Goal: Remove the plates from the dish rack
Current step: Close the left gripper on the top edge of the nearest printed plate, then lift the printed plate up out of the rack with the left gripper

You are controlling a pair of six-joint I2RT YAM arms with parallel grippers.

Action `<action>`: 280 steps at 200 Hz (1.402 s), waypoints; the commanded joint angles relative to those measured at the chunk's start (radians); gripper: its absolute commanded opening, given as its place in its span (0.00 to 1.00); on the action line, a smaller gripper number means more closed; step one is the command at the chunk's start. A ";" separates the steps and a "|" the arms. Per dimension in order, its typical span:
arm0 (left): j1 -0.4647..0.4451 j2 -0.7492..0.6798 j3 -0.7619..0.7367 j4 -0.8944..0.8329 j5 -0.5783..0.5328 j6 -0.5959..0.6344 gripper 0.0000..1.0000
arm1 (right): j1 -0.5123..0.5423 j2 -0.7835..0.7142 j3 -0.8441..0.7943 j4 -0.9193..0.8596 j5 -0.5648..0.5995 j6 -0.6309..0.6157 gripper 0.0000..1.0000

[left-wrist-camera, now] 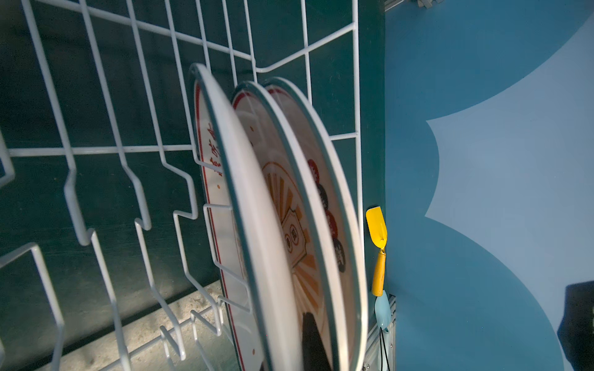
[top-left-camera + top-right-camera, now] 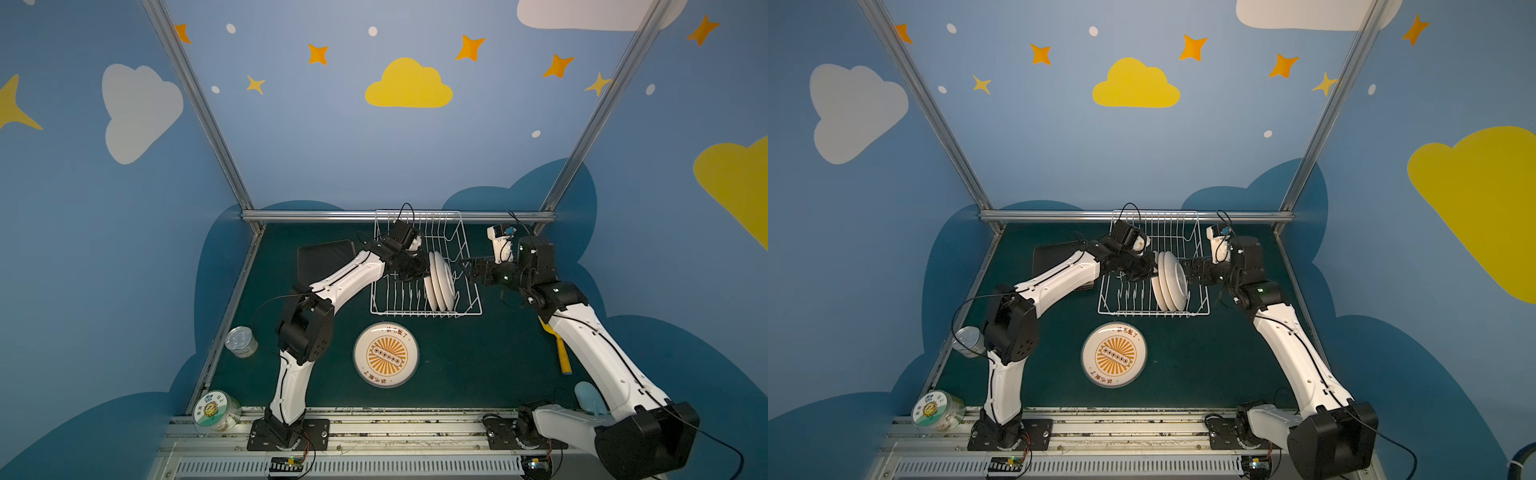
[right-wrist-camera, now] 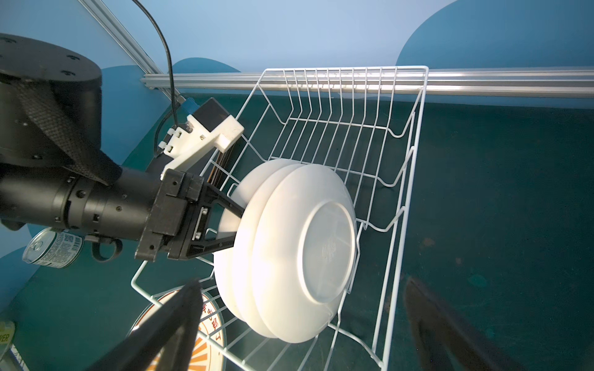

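Observation:
The white wire dish rack [image 2: 468, 305] [image 3: 414, 167] stands at the back of the green table. Three round cream-white plates [image 2: 441, 279] [image 2: 1170, 282] stand on edge in it, side by side. My left gripper [image 2: 424, 267] reaches in from the left and is shut on the rim of the leftmost plate [image 1: 257, 225]; one dark finger [image 1: 313, 340] shows between that plate and the middle one. My right gripper [image 2: 465, 270] [image 3: 302, 282] is open at the rack's right side, facing the rightmost plate's back [image 3: 321, 244]. Another round plate [image 2: 386, 354] lies flat in front of the rack. Black square plates [image 2: 322, 257] lie left of it.
A tin can [image 2: 241, 341] and a clear tub with a sunflower label [image 2: 216, 411] stand along the left edge. A yellow spatula [image 2: 562, 353] and a pale blue spatula [image 2: 588, 397] lie at the right, partly under the right arm. A metal rail [image 2: 316, 215] borders the back.

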 commanded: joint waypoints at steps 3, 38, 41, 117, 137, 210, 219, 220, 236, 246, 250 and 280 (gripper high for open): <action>0.017 -0.042 -0.012 0.007 0.018 -0.031 0.03 | -0.004 -0.016 0.006 0.011 -0.006 0.006 0.97; 0.030 -0.069 0.003 0.013 0.057 -0.040 0.03 | -0.004 -0.019 0.012 0.009 -0.005 0.009 0.97; 0.031 -0.071 0.005 0.011 0.057 -0.039 0.03 | -0.004 -0.019 0.013 0.009 -0.004 0.007 0.97; 0.064 -0.144 0.020 -0.076 0.053 0.029 0.03 | -0.003 -0.014 0.023 0.015 -0.011 0.019 0.97; 0.079 -0.164 0.011 -0.099 0.047 0.045 0.03 | -0.004 -0.007 0.031 0.014 -0.017 0.027 0.97; 0.131 -0.229 -0.018 -0.109 0.053 0.090 0.03 | -0.005 0.031 0.071 -0.006 -0.035 0.083 0.97; 0.139 -0.233 -0.018 -0.110 0.054 0.094 0.03 | -0.005 0.037 0.079 -0.008 -0.041 0.086 0.97; 0.140 -0.234 -0.018 -0.110 0.055 0.094 0.03 | -0.005 0.038 0.080 -0.010 -0.042 0.087 0.97; 0.149 -0.242 -0.019 -0.103 0.059 0.098 0.03 | -0.005 0.047 0.092 -0.017 -0.050 0.094 0.97; 0.154 -0.250 -0.021 -0.091 0.067 0.100 0.03 | -0.006 0.049 0.097 -0.014 -0.054 0.098 0.97; 0.156 -0.253 -0.024 -0.084 0.070 0.100 0.03 | -0.005 0.050 0.096 -0.011 -0.054 0.101 0.97; 0.168 -0.277 -0.020 -0.056 0.080 0.104 0.03 | -0.005 0.047 0.097 0.001 -0.059 0.117 0.97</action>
